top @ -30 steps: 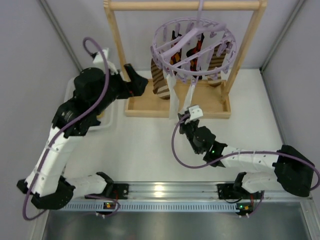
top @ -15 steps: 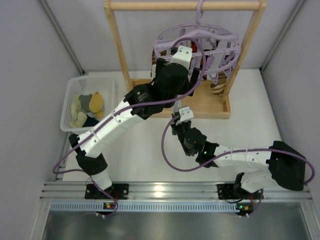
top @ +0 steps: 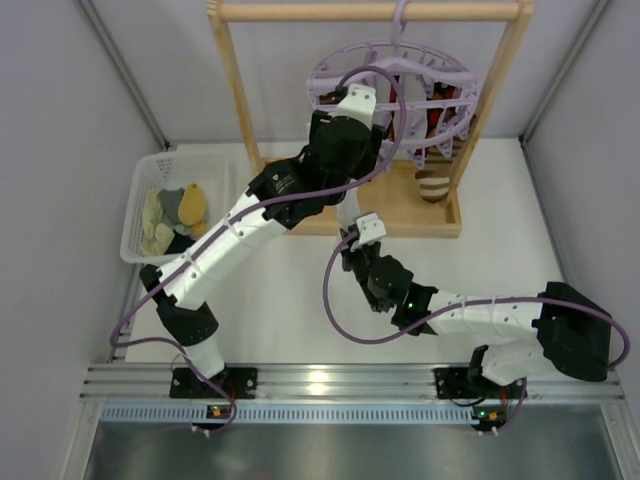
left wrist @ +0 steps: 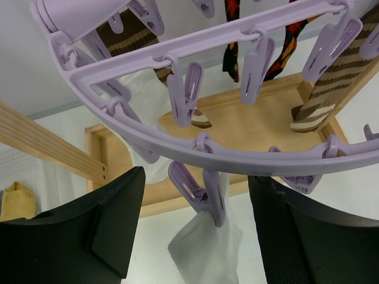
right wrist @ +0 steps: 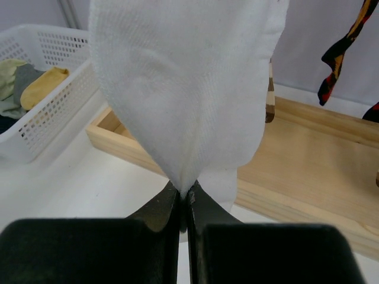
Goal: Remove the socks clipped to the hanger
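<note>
The lavender hanger [top: 395, 75] hangs from the wooden rack's top bar. In the left wrist view its ring [left wrist: 195, 148] runs just above my left gripper [left wrist: 195, 236]. That gripper is open, its fingers on either side of a clip [left wrist: 210, 198] that pinches a white sock [left wrist: 207, 251]. My right gripper [right wrist: 183, 198] is shut on the lower tip of the white sock [right wrist: 183, 89], in front of the rack base [top: 352, 238]. A brown striped sock [left wrist: 323, 97] and a black argyle sock [left wrist: 234, 35] hang from farther clips.
The light wooden rack [top: 235, 90] has a tray-like base [top: 420, 215] under the hanger. A white basket [top: 140, 195] at the left holds yellow, grey and cream cloth pieces [top: 180, 210]. Grey walls close in the left, right and back.
My left arm has swung from beside the basket over to the hanger and now sits under its ring. The right gripper has shifted slightly left, still holding the white sock.
</note>
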